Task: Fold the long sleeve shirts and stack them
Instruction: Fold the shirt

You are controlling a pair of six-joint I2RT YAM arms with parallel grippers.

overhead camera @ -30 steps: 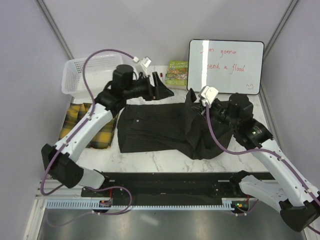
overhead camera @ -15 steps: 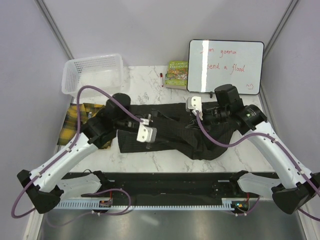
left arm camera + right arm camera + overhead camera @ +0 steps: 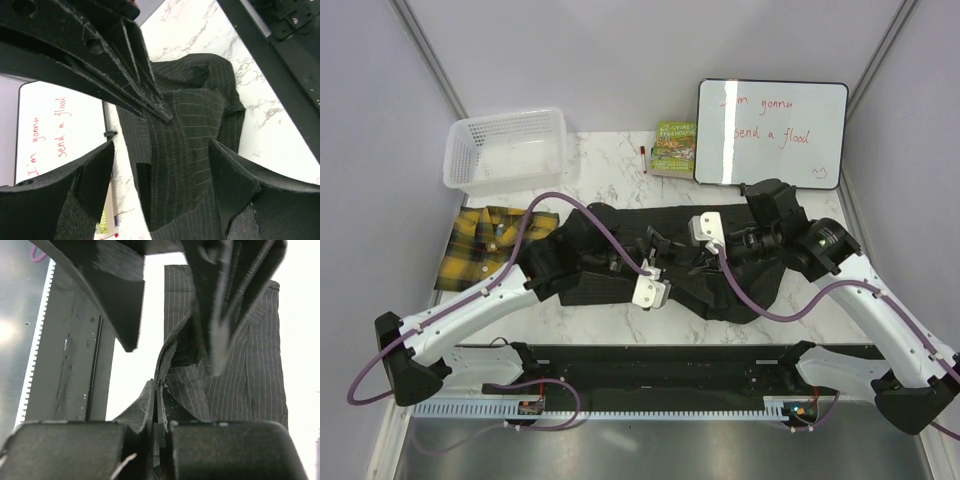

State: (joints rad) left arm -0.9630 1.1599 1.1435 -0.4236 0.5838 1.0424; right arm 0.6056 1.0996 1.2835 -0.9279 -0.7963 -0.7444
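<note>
On the marble table (image 3: 620, 318), the black pinstriped shirt (image 3: 695, 292) is spread at the centre, its long axis running left to right. A raised fold of it is pinched between the pressed-together fingers of the right gripper (image 3: 158, 426). The left gripper (image 3: 160, 150) is spread wide, with the cloth seen between its fingers. At the left, the yellow-and-black plaid shirt (image 3: 480, 250) is folded into a compact bundle. Farther back are set a white mesh basket (image 3: 460, 160), a red marker (image 3: 642, 150), a green book (image 3: 673, 147) whose title cannot be read, and a whiteboard (image 3: 770, 135) lettered "I'm gonna send a flood" in red.
</note>
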